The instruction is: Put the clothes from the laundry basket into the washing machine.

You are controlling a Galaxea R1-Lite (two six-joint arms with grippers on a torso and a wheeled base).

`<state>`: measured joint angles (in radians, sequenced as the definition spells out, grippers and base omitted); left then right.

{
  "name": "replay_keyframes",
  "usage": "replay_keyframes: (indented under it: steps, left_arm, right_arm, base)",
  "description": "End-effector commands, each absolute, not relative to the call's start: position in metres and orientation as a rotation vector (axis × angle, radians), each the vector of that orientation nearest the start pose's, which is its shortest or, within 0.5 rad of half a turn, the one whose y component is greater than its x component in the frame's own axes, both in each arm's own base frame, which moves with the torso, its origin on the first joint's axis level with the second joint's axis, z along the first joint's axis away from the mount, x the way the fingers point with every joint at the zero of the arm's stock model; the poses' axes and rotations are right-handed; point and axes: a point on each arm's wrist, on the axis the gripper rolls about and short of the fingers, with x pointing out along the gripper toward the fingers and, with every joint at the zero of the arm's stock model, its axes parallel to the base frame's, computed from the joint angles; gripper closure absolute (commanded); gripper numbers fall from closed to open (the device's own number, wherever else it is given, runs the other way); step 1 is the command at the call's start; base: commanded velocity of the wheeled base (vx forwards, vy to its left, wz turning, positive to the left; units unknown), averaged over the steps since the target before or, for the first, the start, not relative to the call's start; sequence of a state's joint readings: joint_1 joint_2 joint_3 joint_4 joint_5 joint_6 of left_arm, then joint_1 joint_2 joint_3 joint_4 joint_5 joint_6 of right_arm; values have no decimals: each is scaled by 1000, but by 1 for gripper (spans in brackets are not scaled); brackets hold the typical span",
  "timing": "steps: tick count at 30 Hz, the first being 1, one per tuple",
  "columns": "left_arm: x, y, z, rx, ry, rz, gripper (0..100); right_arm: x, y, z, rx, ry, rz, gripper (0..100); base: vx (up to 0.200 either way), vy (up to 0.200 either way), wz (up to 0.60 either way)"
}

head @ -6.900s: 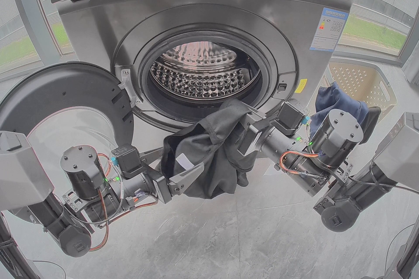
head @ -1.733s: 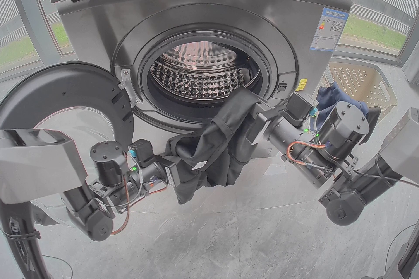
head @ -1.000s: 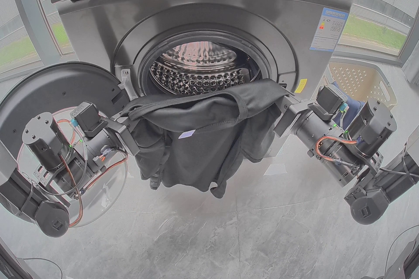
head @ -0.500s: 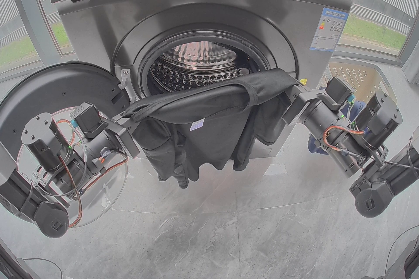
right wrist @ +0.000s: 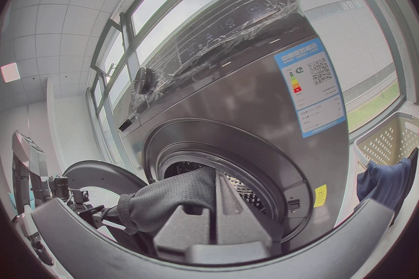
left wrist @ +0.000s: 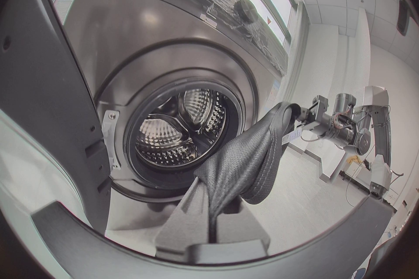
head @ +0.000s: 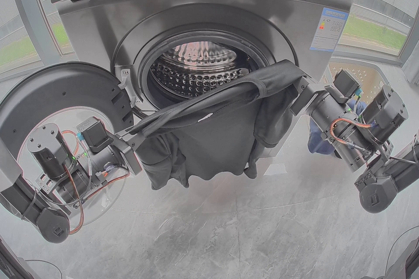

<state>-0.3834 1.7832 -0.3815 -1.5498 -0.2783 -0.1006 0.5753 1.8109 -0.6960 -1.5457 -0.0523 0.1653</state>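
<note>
Shining grey stone floor tiles (head: 235, 227) spread under everything. Tall glass windows (head: 26, 44) stand behind, with green grass outside. One big dark grey front-loading washing machine (head: 100, 35) stands on the floor. Its one round door (head: 61, 92) hangs wide open on the robot's left. The shiny metal drum (head: 196, 70) with little holes shows inside. One blue and white paper label (head: 328, 29) is stuck on the machine's front.

One soft black piece of clothing (head: 218, 136), maybe a T-shirt, is stretched out in the air just in front of the drum opening. It hangs between the two arms. The left pincer (head: 134, 136) is pinched tight on one end, low down and near the door. The right pincer (head: 301, 86) is pinched tight on the other end, higher up, beside the right edge of the opening. The middle of the cloth hangs down toward the floor and does not touch it.

One pale plastic laundry basket (right wrist: 384, 140) with small holes stands on the floor to the right of the machine. One dark blue piece of clothing (right wrist: 384, 182) hangs over its rim.
</note>
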Motion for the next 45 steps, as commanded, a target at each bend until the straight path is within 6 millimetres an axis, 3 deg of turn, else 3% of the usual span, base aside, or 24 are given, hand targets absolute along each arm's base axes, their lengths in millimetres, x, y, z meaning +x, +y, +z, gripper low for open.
replay_keyframes:
  steps: [1,9,14,36,41,45]
  left_arm:
    - [247,-103,156,-112,-147,-659,100]
    - [256,-102,179,-124,-248,-650,100]
    - [260,-100,187,-127,-283,-636,100]
    - [259,-102,186,-136,-279,-609,100]
    - [254,-121,182,-143,-261,-675,100]
    - [244,-155,175,-153,-233,-799,100]
  right_arm:
    - [263,164,210,295,-370,535,100]
    - [262,163,206,294,-352,536,100]
    - [256,163,193,272,-298,554,100]
    - [249,157,191,252,-285,567,100]
    - [246,160,189,253,-276,585,100]
    - [239,173,179,247,-226,629,100]
  base:
    - [0,0,0]
    - [0,0,0]
    - [0,0,0]
    - [0,0,0]
    - [0,0,0]
    - [0,0,0]
